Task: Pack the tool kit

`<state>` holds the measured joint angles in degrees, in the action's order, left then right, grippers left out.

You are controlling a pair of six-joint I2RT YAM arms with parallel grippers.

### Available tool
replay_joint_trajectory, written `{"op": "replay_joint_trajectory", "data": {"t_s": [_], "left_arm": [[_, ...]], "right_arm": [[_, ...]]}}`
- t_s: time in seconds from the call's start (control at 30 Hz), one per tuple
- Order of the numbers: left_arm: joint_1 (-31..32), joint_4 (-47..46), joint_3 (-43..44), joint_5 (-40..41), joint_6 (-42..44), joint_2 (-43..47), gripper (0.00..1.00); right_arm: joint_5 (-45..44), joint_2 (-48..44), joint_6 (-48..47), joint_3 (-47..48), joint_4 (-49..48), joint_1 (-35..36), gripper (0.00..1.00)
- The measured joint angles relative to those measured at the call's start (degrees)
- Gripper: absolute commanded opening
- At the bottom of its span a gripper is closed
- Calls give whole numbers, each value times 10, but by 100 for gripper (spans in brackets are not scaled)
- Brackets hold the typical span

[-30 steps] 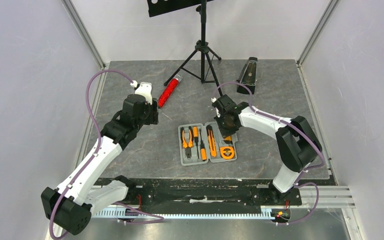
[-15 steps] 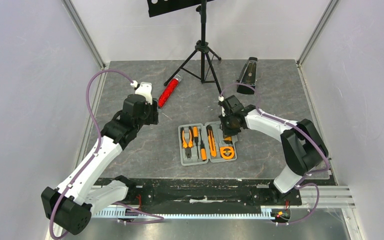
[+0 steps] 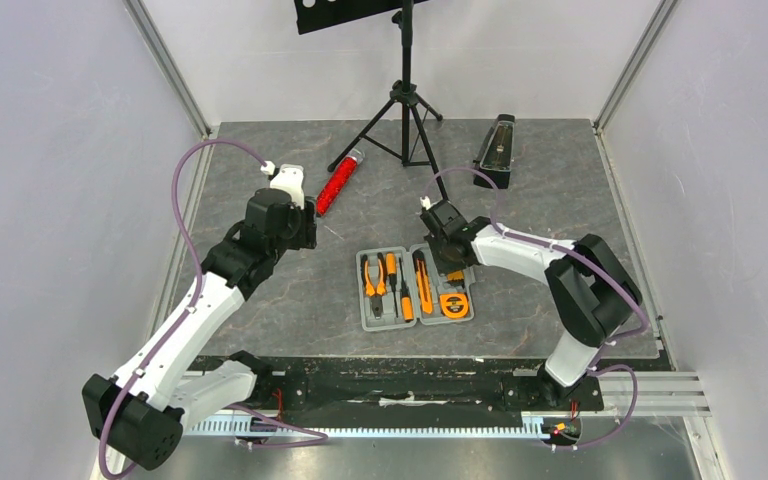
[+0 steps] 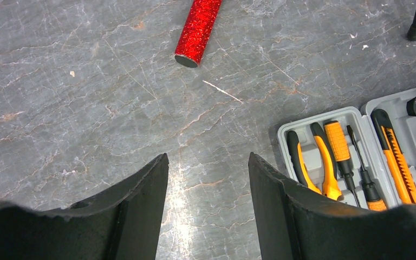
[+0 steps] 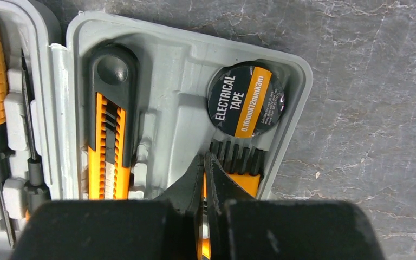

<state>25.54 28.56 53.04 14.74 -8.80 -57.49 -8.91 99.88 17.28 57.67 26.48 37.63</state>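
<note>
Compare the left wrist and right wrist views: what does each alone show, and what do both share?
Left wrist only: the red cylinder, the pliers and the open left fingers. Right wrist only: the whole label of the tape and the right rim of the case. Both: the case, the knife and an orange screwdriver.

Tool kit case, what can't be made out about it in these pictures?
- Right wrist view: the shut right gripper hides most of the orange tool below the electrical tape.
- Left wrist view: frame edges and the left gripper cut off the case.
- Top view: the right arm covers the case's far right corner.
</note>
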Motion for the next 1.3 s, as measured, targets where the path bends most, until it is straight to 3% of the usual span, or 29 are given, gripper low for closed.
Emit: {"op": "replay_joint_trajectory", "data": {"t_s": [0.27, 0.5, 0.77, 1.3], "left_arm": [[0, 0, -4, 1, 0, 8, 63], [0, 0, -5, 1, 0, 8, 63], [0, -1, -5, 0, 0, 8, 63], [0, -2, -5, -2, 0, 8, 63]], "right_arm": [[-26, 8, -10, 23, 23, 16, 0], [-13, 36, -24, 111, 120, 12, 0], [15, 15, -23, 126, 160, -7, 17], [0, -13, -23, 82, 161, -31, 29]]}}
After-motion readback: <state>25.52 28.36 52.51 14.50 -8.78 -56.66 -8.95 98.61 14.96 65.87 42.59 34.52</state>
